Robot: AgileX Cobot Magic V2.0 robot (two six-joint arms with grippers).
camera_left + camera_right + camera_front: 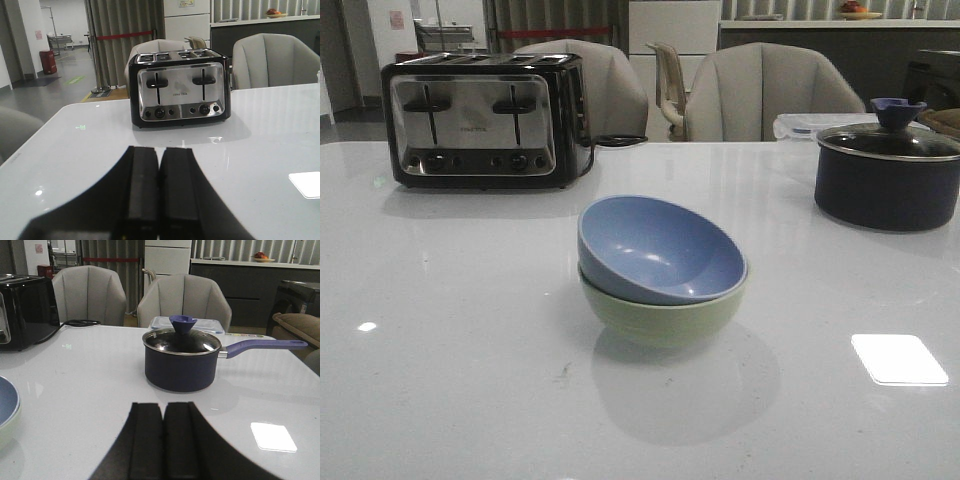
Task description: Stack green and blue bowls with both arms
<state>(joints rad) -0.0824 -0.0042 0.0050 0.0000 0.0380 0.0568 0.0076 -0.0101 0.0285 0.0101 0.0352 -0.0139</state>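
Two bowls sit nested at the middle of the white table as we look forward over it: the blue bowl rests tilted inside the green bowl, its rim raised on the left and dipping toward the right, with the green one standing on the table beneath it. Going left to right in the front view, we see a black-and-steel toaster at the far left of the table, its cord trailing behind it, then the stacked bowls nearer to us at centre, then a dark navy lidded pot at the far right, well apart from the bowls. Grey upholstered chairs stand behind the table. Neither arm shows in the front view. From the left wrist camera we see the left end effector with its two black fingers pressed together and nothing between them, pointed toward the toaster. From the right wrist camera the right end effector likewise has its fingers closed against each other and holds nothing; it faces the pot, whose long handle sticks out to one side, while the edge of the blue bowl just enters that view beside it.
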